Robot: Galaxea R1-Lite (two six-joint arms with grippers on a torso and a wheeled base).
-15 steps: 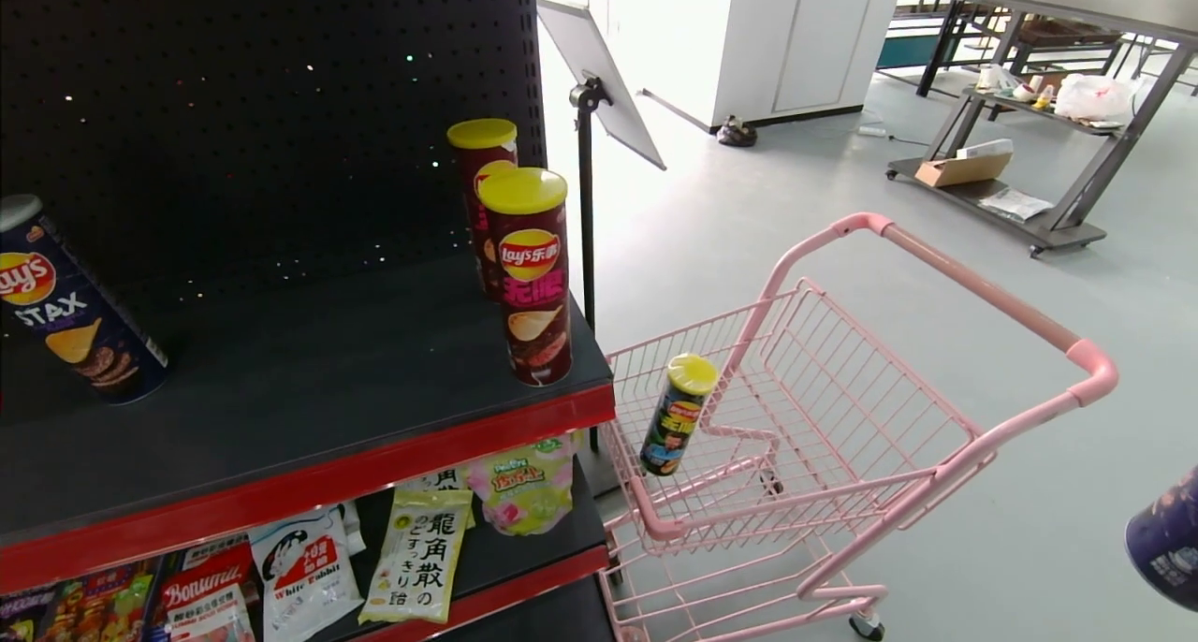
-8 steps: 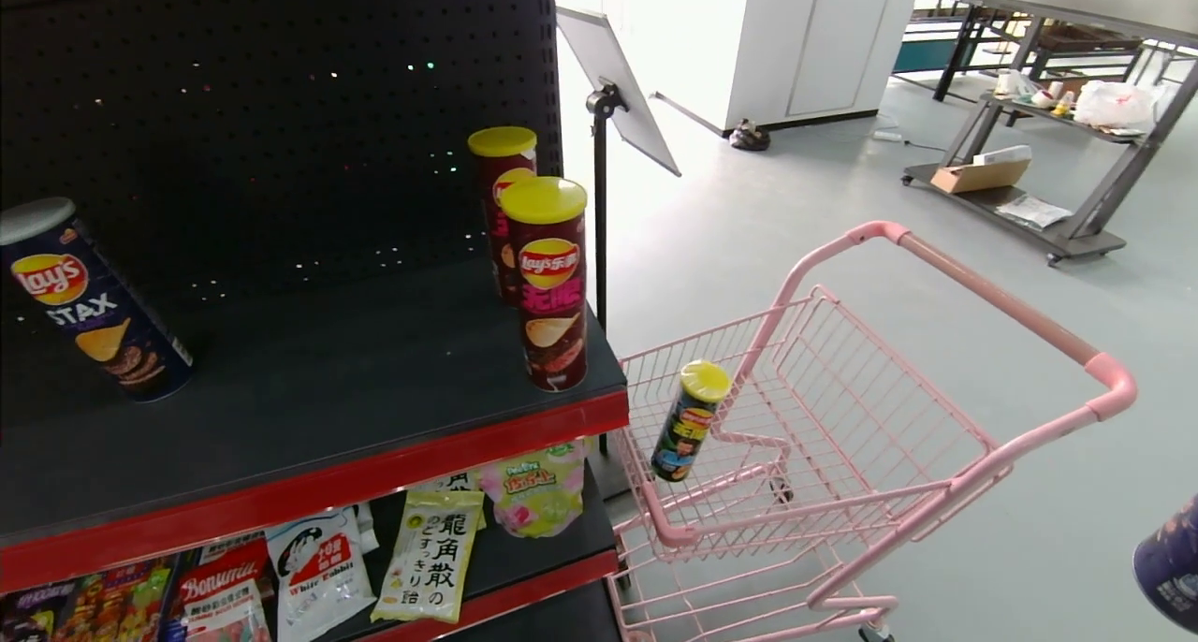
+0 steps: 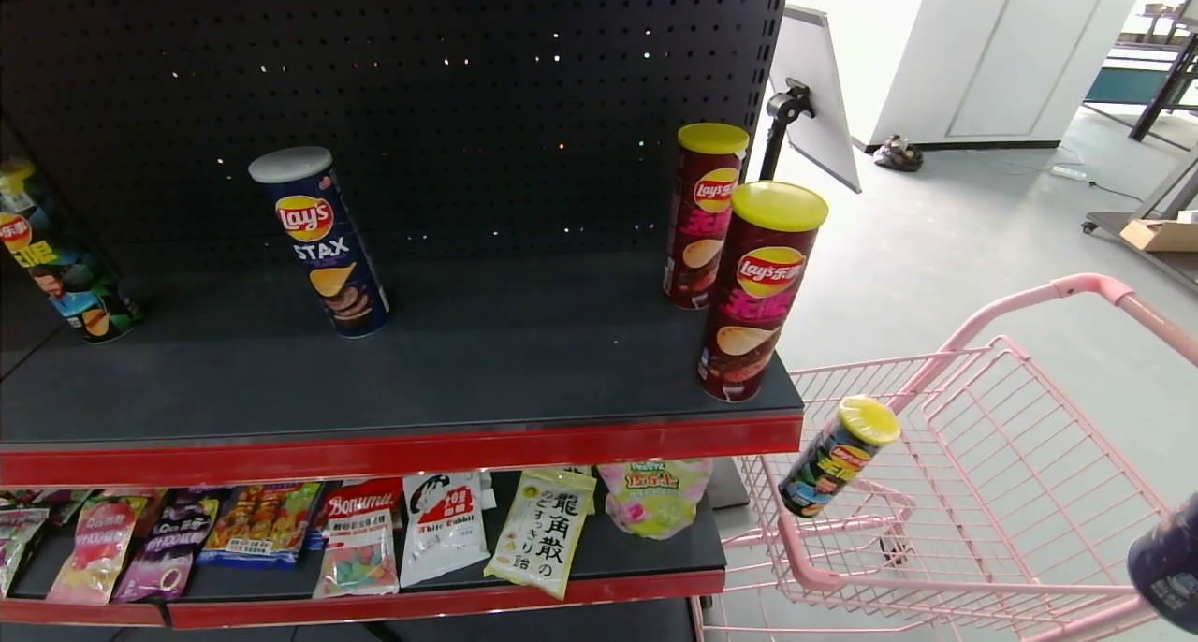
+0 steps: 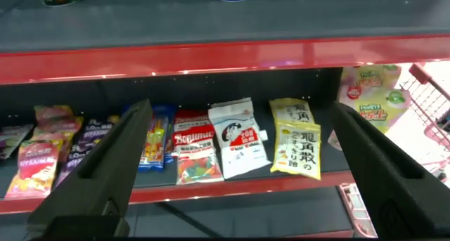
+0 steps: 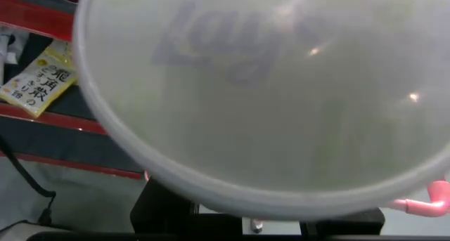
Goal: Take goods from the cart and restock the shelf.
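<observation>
A pink wire cart [image 3: 983, 417] stands right of the black shelf [image 3: 468, 361]. One green-and-black chip can with a yellow lid [image 3: 838, 455] leans inside the cart's front corner. Two maroon cans [image 3: 760, 291] [image 3: 702, 216] stand at the shelf's right end, and a blue can with a grey lid [image 3: 320, 244] stands mid-shelf. Another can [image 3: 65, 268] sits at the far left. My right gripper [image 5: 256, 223] is shut on a dark blue chip can [image 3: 1165, 576] low beside the cart; its pale lid [image 5: 267, 93] faces the wrist camera. My left gripper [image 4: 239, 106] is open, facing the lower shelf.
Several snack bags [image 3: 440, 530] lie on the lower shelf behind a red lip [image 3: 421, 605]. A pegboard back [image 3: 421, 90] closes the shelf. A panel on a stand [image 3: 810, 99] is behind the shelf's right end. Open grey floor lies past the cart.
The head camera has turned left, so the shelf now takes up more of the picture and the cart sits further right. The held blue can stays at the lower right edge.
</observation>
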